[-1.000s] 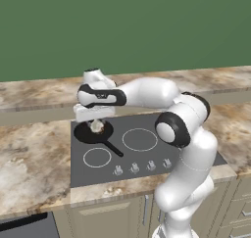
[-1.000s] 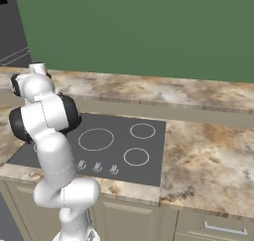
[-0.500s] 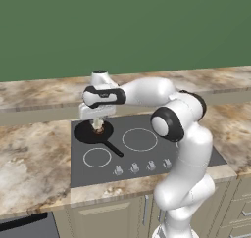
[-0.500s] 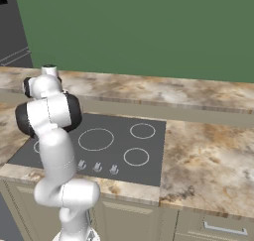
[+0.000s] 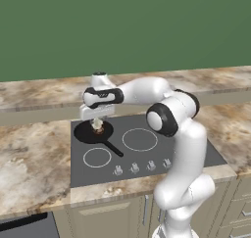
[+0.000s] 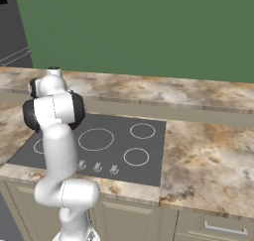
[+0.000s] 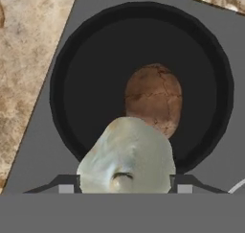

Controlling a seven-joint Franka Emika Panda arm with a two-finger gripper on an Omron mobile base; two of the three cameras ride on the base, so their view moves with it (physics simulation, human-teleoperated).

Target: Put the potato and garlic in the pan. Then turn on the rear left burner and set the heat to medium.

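Hanging over the rear left of the cooktop (image 5: 147, 154) in the left base view, the hand (image 5: 97, 123) pointed straight down at the pan (image 5: 92, 132), with the pale garlic (image 5: 96, 122) clamped between its fingers just above the pan's floor. The potato (image 5: 99, 130) lay in the pan directly under the garlic — a small brown lump. The pan's thin handle (image 5: 113, 149) ran toward the front right, over the glass. The marbled counter (image 5: 29, 154) lay on both sides.

In the right base view the arm's own white body stood in front of the cooktop's (image 6: 119, 155) left part; the counter (image 6: 208, 155) spread to the right.

In the hand view the garlic (image 7: 127, 157) sat at the bottom, held between the two fingertips (image 7: 67, 185), its knobbly end toward the camera. Just beyond it the potato (image 7: 154, 99) rested near the middle of the pan (image 7: 72, 83), its long axis running up and down the picture. The pan sat on the grey cooktop (image 7: 95, 2) — counter (image 7: 28, 59) at the left.
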